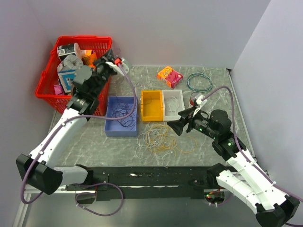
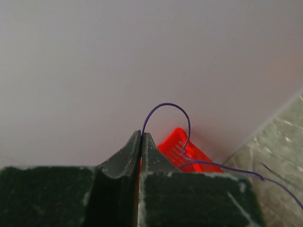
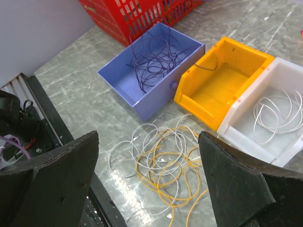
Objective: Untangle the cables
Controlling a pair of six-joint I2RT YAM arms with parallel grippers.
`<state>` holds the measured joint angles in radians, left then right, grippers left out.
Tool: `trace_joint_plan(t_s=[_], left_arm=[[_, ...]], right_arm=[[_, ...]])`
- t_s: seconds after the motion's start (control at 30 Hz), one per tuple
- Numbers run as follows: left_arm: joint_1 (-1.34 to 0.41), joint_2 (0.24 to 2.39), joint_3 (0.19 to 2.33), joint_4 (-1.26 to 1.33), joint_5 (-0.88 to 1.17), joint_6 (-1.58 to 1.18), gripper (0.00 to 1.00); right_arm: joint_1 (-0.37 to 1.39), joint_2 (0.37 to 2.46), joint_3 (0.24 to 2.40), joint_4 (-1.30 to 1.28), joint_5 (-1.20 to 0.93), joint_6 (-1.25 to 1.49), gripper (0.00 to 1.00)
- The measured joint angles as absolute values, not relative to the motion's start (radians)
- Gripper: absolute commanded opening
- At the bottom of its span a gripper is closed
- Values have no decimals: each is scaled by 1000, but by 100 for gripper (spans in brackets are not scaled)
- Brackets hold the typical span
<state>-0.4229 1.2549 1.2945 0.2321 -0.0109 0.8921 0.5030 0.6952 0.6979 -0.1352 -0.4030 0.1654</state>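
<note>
Yellow-orange and white cables (image 1: pixel 158 139) lie tangled in loose loops on the table in front of the bins. My right gripper (image 1: pixel 173 126) is held open high over the table; the right wrist view shows the tangle (image 3: pixel 165 163) between and below its wide-apart fingers (image 3: pixel 71 165). More dark purple cables (image 3: pixel 151 61) lie in the blue bin (image 1: pixel 121 134). My left gripper (image 1: pixel 112 56) is raised beside the red basket, shut on one thin purple cable (image 2: pixel 165 105), which arches up from the closed tips (image 2: pixel 142 135) and trails down to the right. White cables (image 3: pixel 277 109) lie in the white bin.
A red basket (image 1: pixel 47 80) full of items stands at the back left. Yellow bin (image 1: pixel 152 105) and white bin (image 1: pixel 173 92) sit right of the blue one. An orange-pink box (image 1: pixel 169 75) and a teal coiled ring (image 1: pixel 199 82) lie at the back.
</note>
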Motion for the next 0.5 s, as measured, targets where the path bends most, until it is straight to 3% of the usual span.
trace_joint_plan(t_s=[0.27, 0.5], left_arm=[[-374, 1227, 1184, 214, 0, 880, 1], [-350, 1224, 1370, 185, 0, 843, 1]], right_arm=[[504, 695, 698, -152, -386, 162, 92], [504, 700, 698, -155, -382, 157, 92]])
